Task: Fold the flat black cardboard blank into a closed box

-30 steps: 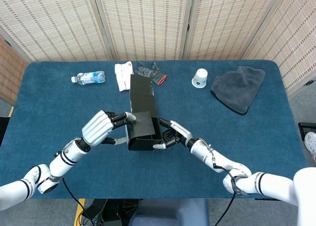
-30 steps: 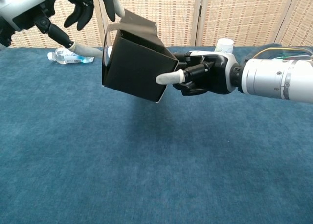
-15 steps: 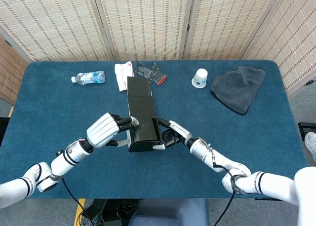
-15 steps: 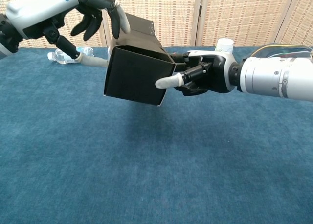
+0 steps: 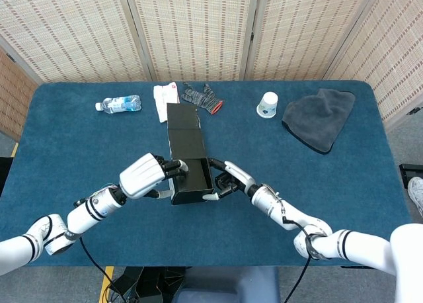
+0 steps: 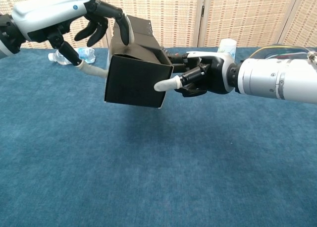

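Note:
The black cardboard box (image 5: 190,173) is partly formed and hangs above the blue table (image 5: 79,144) with its top open. Its long lid flap (image 5: 183,122) stretches away toward the back. In the chest view the box (image 6: 133,81) shows a flat front face. My left hand (image 5: 147,176) is at the left wall, fingers (image 6: 123,29) curled over the top edge and thumb against the side. My right hand (image 5: 225,179) grips the right wall, its thumb (image 6: 166,84) lying across the front corner, and the same hand (image 6: 200,77) shows in the chest view.
Along the table's back lie a water bottle (image 5: 119,104), a white packet (image 5: 164,99) and a dark glove (image 5: 203,98). A paper cup (image 5: 267,105) and a grey cloth (image 5: 319,118) sit at the back right. Wicker screens stand behind the table.
My left hand has come down from above and now has its fingers on the box's left wall. The box has levelled out and its lid flap still stretches back.

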